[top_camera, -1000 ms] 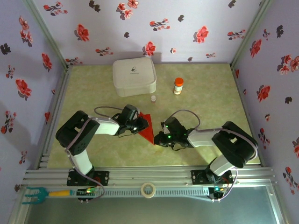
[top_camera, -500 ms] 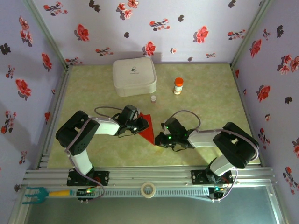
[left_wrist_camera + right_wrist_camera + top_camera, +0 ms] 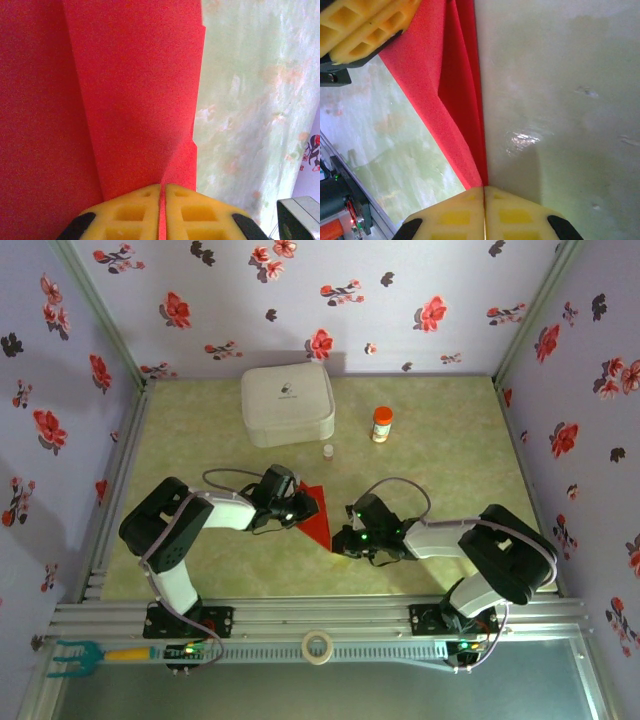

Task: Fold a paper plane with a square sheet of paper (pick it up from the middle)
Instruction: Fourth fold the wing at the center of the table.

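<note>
At mid-worktop point(image 3: 450, 470), toward the front rail: red paper point(image 3: 316, 518), creased into a narrow pointed wedge, lies between the two arms. The left gripper point(image 3: 303, 508) sits at the paper's left edge. The right gripper point(image 3: 338, 540) is at the near tip.

Left wrist view: the yellow jaws are pressed together, with a thin strip of the paper's edge pinched in the seam. The paper fans out ahead in overlapping layers, and pale green worktop shows to its right.

Right wrist view: the jaws are closed tight and the paper's pointed end runs into the seam between them. One crease ridge is visible along the wedge. The left arm's yellow fingers point(image 3: 360, 25) are at top left, on the paper's far part.

Farther back, well apart from the paper: a white case point(image 3: 287, 403), an orange-capped bottle point(image 3: 381, 424), and a small vial point(image 3: 328, 451) nearer the arms. A tape roll point(image 3: 318, 647) lies on the front rail.
</note>
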Motion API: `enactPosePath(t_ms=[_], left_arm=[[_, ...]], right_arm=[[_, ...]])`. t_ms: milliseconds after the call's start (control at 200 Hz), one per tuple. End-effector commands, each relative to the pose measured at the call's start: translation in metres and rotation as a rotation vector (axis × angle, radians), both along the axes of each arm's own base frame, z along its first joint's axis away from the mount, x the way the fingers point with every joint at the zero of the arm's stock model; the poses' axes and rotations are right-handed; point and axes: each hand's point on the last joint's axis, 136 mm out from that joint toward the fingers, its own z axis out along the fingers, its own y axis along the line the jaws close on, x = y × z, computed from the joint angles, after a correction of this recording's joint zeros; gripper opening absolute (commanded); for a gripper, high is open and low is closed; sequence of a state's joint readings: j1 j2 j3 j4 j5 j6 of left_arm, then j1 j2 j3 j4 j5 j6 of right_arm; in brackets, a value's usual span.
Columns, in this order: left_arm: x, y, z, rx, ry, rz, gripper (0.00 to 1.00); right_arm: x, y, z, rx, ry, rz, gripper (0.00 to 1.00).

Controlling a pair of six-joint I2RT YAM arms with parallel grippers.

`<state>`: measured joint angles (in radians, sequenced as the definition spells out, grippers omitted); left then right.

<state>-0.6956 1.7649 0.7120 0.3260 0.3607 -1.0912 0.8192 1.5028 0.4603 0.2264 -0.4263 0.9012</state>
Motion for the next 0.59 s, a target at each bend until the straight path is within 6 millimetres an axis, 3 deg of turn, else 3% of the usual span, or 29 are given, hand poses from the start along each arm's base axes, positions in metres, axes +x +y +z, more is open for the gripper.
enactPosePath(t_ms=[0, 105, 290, 475, 590], left_arm=[[-0.007, 0.021, -0.021, 0.086, 0.043, 0.041, 0.12], [-0.007, 0.021, -0.021, 0.086, 0.042, 0.041, 0.12], [-0.008, 0.021, -0.021, 0.085, 0.041, 0.038, 0.12], [-0.009, 0.022, -0.022, 0.086, 0.044, 0.037, 0.12], [-0.009, 0.020, -0.020, 0.084, 0.039, 0.032, 0.12]], right_arm=[[-0.030, -0.028, -0.029, -0.135, 0.115, 0.007, 0.05], [-0.033, -0.029, -0.030, -0.138, 0.126, 0.011, 0.06], [-0.032, -0.029, -0.020, -0.136, 0.102, 0.004, 0.17], [-0.002, -0.027, 0.025, -0.117, -0.055, -0.061, 0.21], [0.016, -0.009, 0.053, -0.033, -0.122, -0.080, 0.08]])
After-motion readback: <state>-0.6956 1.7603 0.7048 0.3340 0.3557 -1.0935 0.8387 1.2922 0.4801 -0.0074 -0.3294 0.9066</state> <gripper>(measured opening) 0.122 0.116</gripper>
